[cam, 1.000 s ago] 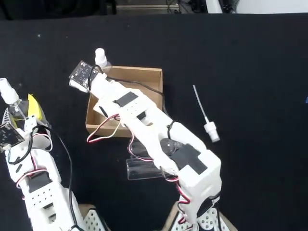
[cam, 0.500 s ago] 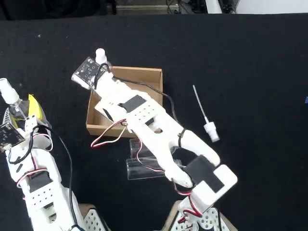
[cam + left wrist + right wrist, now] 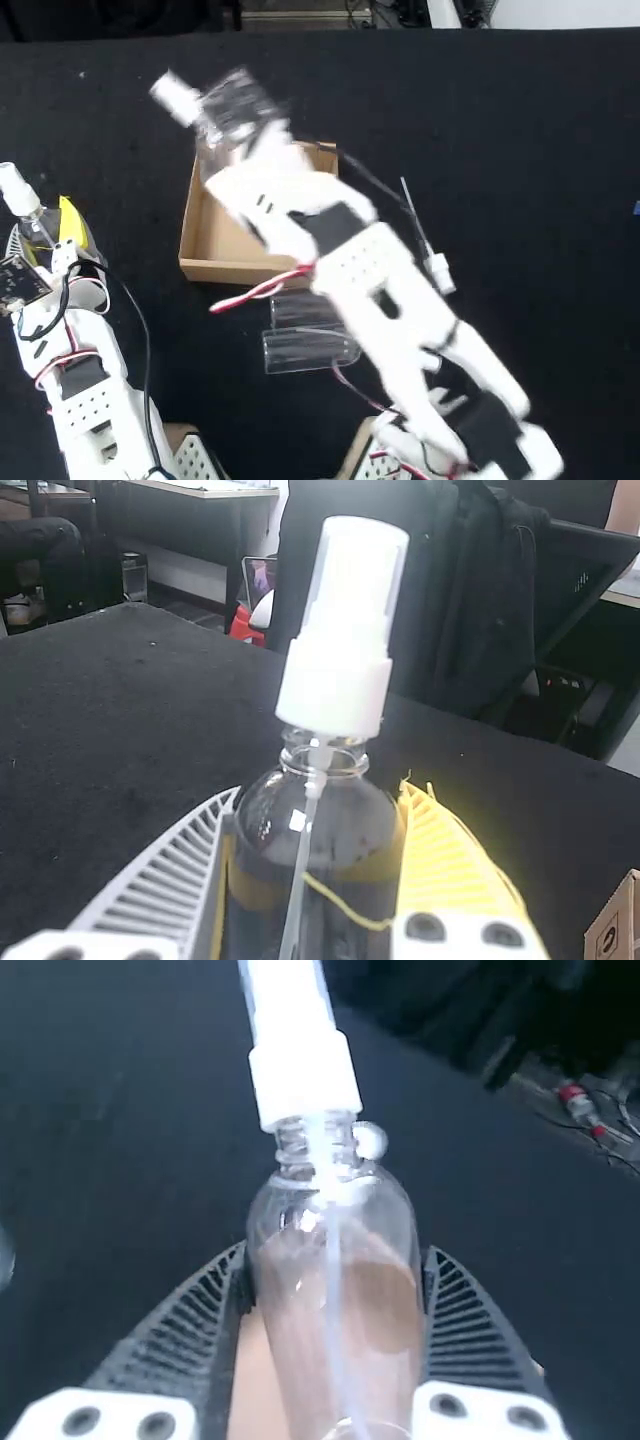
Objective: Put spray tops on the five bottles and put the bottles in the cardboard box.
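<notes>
Both clamp capped bottles (image 3: 310, 850) (image 3: 330, 1300): left end effector (image 3: 320, 790) upright, right end effector (image 3: 335, 1255) outstretched at the cardboard box's (image 3: 215, 268) corner.

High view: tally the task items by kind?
Bottles: 5 (two held, two lying, one in the box)
Spray tops: 4 (three fitted, one loose)
Cardboard box: 1
Total: 10

- The left arm (image 3: 70, 420) was white and boxy, with a black block set in it.
- Red, white and black wires (image 3: 48, 368) looped along it.
- The right arm (image 3: 390, 300) was white too, with black patches and a red-and-white wire (image 3: 262, 288).
- The left gripper (image 3: 320, 800) had one white ribbed finger (image 3: 170, 880) and one yellow ribbed finger (image 3: 450, 870).
- The right gripper (image 3: 335, 1255) had black ribbed fingers (image 3: 180, 1340) on white bases (image 3: 110, 1415) with round holes.
</notes>
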Controlling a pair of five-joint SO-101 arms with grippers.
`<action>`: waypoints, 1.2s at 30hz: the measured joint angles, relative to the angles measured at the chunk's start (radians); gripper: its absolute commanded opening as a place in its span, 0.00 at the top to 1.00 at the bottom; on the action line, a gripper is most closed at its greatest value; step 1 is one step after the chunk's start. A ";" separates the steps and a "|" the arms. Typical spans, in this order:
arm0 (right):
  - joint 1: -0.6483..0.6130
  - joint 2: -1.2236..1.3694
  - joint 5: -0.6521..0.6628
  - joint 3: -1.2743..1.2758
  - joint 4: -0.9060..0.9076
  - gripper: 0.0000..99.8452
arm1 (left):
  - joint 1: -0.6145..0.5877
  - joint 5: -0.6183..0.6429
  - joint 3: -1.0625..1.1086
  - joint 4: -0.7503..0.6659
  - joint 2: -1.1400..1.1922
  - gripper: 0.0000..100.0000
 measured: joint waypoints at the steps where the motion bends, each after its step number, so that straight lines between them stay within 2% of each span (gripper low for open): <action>1: 0.029 -0.032 -0.025 0.018 0.000 0.82 | 0.000 0.000 0.000 0.000 0.000 0.97; 5: 0.129 -0.103 -0.115 0.161 -0.133 0.82 | 0.000 0.000 0.000 0.000 0.000 0.97; 12: 0.170 -0.107 -0.155 0.517 -0.655 0.82 | 0.000 0.000 0.000 0.000 0.000 0.97; 14: 0.167 -0.107 -0.155 0.565 -0.747 0.82 | 0.000 0.000 0.000 0.000 0.000 0.97; 18: 0.183 -0.044 -0.157 0.569 -0.815 0.81 | 0.000 0.000 0.000 0.000 0.000 0.97; 24: 0.199 0.206 -0.157 0.491 -0.896 0.81 | 0.000 0.000 0.000 0.000 0.000 0.97; 29: 0.242 0.222 -0.157 0.479 -1.008 0.82 | 0.000 0.000 0.000 0.000 0.000 0.97; 33: 0.262 0.222 -0.157 0.479 -1.025 0.82 | 0.000 0.000 0.000 0.000 0.000 0.97; 36: 0.334 0.222 -0.157 0.479 -1.025 0.82 | 0.000 0.000 0.000 0.000 0.000 0.97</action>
